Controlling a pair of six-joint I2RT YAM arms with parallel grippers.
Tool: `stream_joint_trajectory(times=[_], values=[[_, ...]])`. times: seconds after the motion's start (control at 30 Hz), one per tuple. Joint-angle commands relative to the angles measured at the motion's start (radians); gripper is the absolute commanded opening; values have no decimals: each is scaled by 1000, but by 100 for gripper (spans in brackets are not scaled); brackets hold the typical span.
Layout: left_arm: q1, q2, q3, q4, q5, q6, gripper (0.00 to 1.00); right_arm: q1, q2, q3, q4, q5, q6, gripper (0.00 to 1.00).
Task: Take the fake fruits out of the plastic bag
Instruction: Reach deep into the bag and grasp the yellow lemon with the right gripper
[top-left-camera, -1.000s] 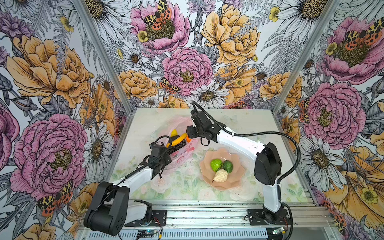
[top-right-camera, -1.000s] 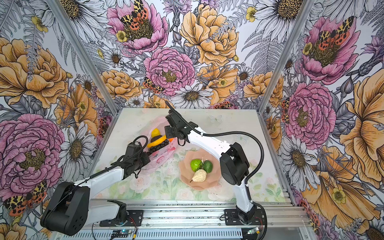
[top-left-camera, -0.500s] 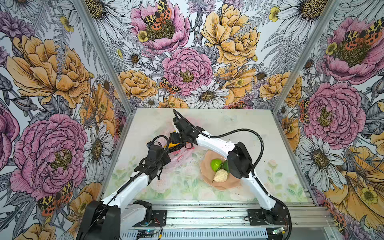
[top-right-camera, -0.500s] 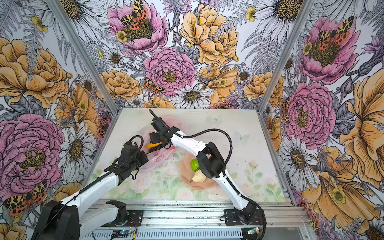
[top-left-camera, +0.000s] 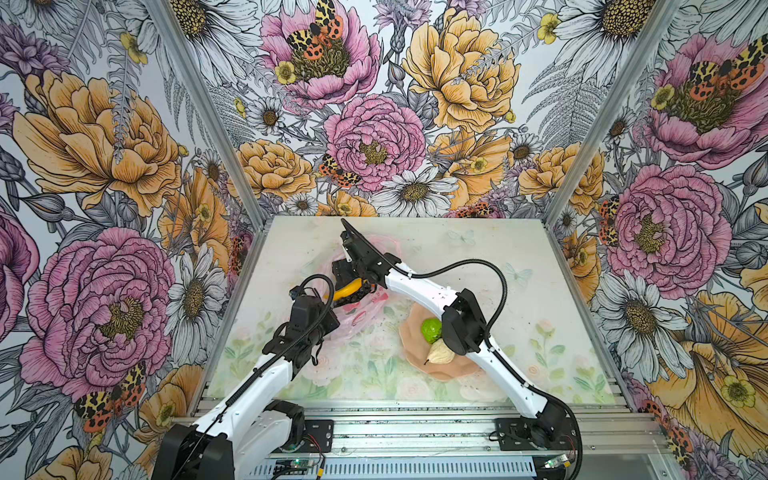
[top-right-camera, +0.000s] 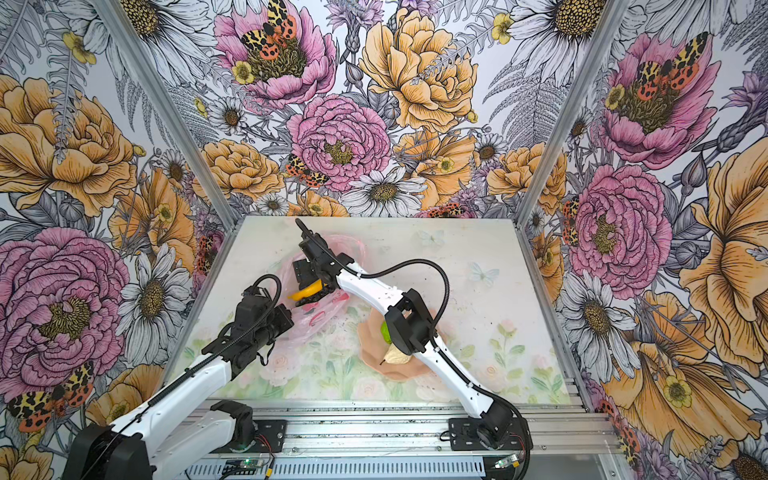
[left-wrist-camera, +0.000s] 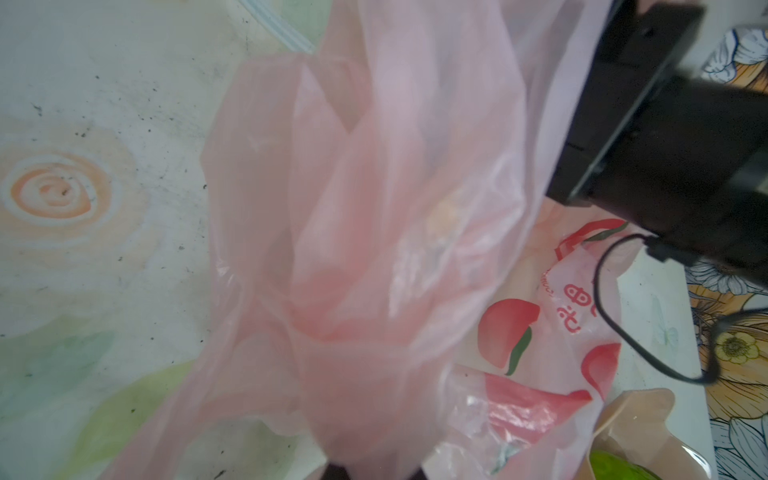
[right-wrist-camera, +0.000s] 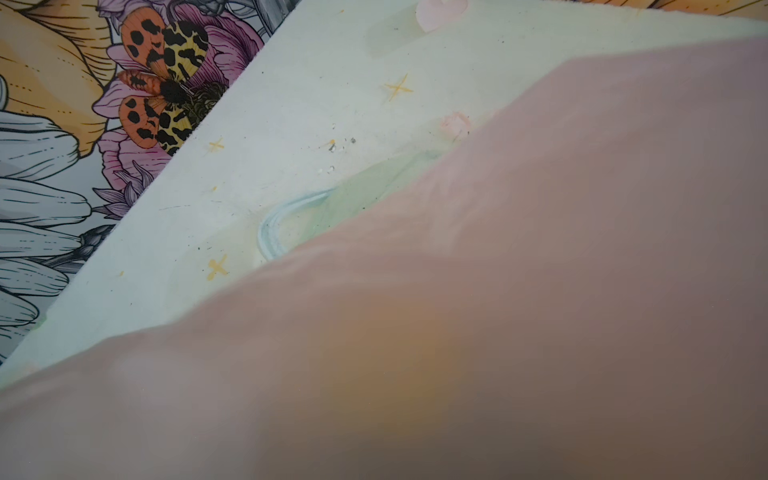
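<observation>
The right gripper (top-left-camera: 343, 276) is set within the mouth of the thin, translucent pale pink plastic bag (top-left-camera: 362, 316), directly over a curved yellow plastic banana (top-left-camera: 348, 288). How wide its jaws stand, and whether the banana is gripped, cannot be told. In both top views they are hidden by the right arm (top-left-camera: 419, 291), and the right wrist view is veiled by pink film, with only an orange-yellow blur behind it. The left gripper (top-left-camera: 332, 326) is closed on a bunched fold of the bag's near edge.

A dark beaded bunch (top-left-camera: 360, 292) is seen beside the banana. The bag lies left of centre on the pale floral tabletop (top-left-camera: 457, 257). On the peach-pink wavy-edged plate (top-left-camera: 451, 370) nearby, a lime-green round fruit (top-left-camera: 431, 330) and a cream pear (top-left-camera: 440, 354) are already laid.

The task is judged partly done: at least the banana and the dark bunch remain to be taken out.
</observation>
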Motion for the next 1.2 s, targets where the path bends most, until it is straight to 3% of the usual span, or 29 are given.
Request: stream_joint_trajectory(times=[0.0, 0.1, 0.3, 0.6, 0.93, 1.17], values=[[-22, -46, -3, 47, 78, -6, 0, -17, 42, 59, 5, -14, 31, 78], [-67, -74, 21, 5, 45, 11, 0, -16, 53, 67, 5, -53, 57, 77], [-64, -103, -16, 3, 54, -7, 0, -9, 68, 67, -9, -67, 53, 77], [-64, -264, -70, -70, 9, -29, 0, 4, 89, 66, -58, -42, 42, 75], [-21, -143, -71, -73, 12, -29, 0, -1, 13, 28, -69, 1, 26, 58], [34, -23, -59, -28, 52, 7, 0, -11, -65, -12, -69, 1, 30, 54]])
